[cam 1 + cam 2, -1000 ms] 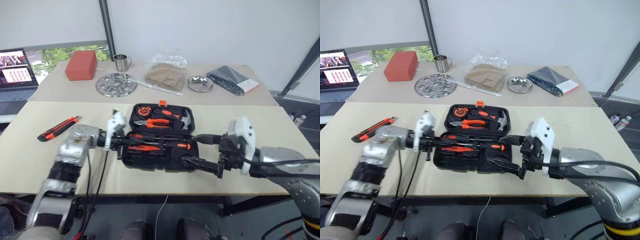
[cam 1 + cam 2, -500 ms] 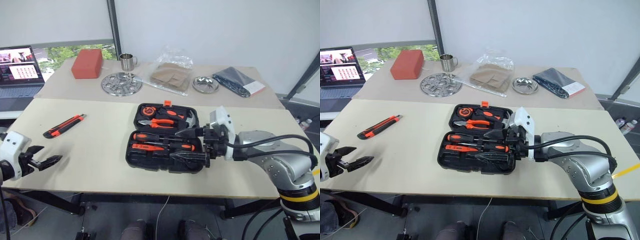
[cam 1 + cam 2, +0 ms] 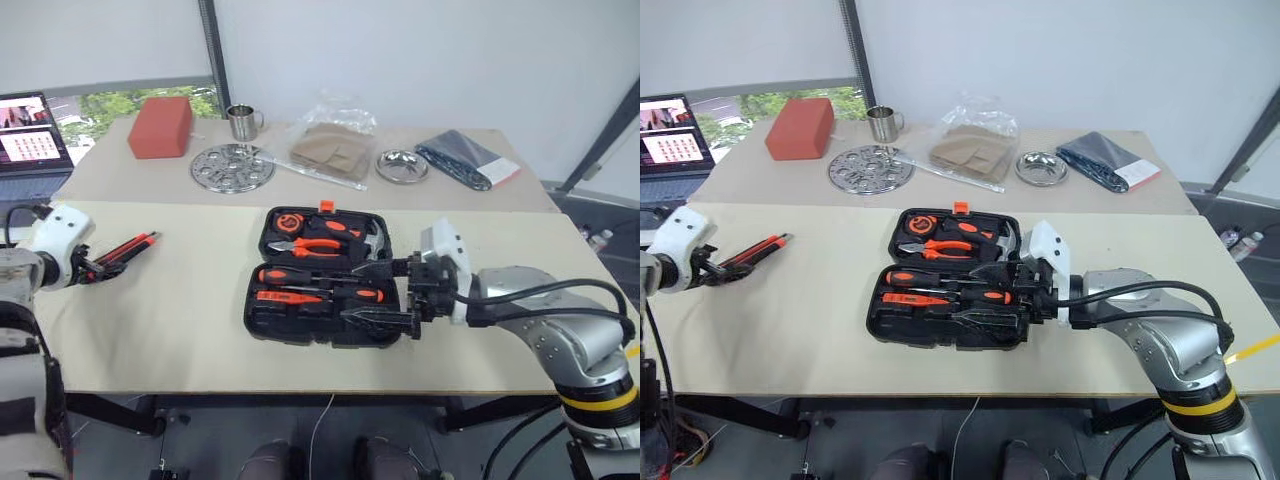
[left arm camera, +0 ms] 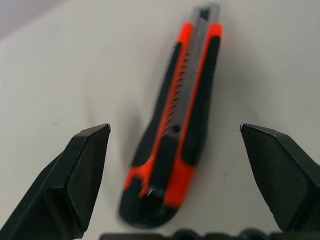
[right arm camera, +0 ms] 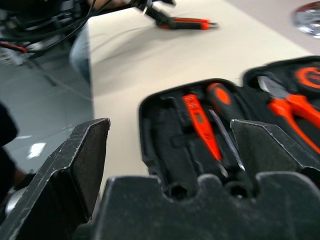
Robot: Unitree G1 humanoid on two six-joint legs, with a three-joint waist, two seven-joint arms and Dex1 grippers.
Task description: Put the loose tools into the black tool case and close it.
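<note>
The left gripper (image 3: 103, 267) sits out at the left edge of the near table (image 3: 180, 330), jaws spread wide, holding nothing, its tips right at the near end of the one utility knife (image 3: 128, 250) lying loose there. Bare tabletop runs between that knife and the black tool case (image 3: 322, 275), which lies open in the middle, well back from the front edge. In its lower half I count two screwdrivers (image 3: 300, 275) and a slim tester screwdriver (image 3: 285, 296); the lid half carries pliers (image 3: 318, 245), a hammer (image 3: 373, 243) and a round tape measure (image 3: 289, 220). The right gripper (image 3: 385, 295) hovers at the case's right end, fingers wide apart and empty. The far table (image 3: 500, 195) holds one red box (image 3: 160, 127), one metal cup (image 3: 241, 122), a perforated metal disc (image 3: 232, 167), a small steel bowl (image 3: 401, 166) and two bags.

From the left wrist, the knife lies between the two open fingers (image 4: 70, 185), untouched by either, clear table on both sides.

From the right wrist, the open fingers (image 5: 75, 165) frame the case's lower half, with bare table beyond its rim.
</note>
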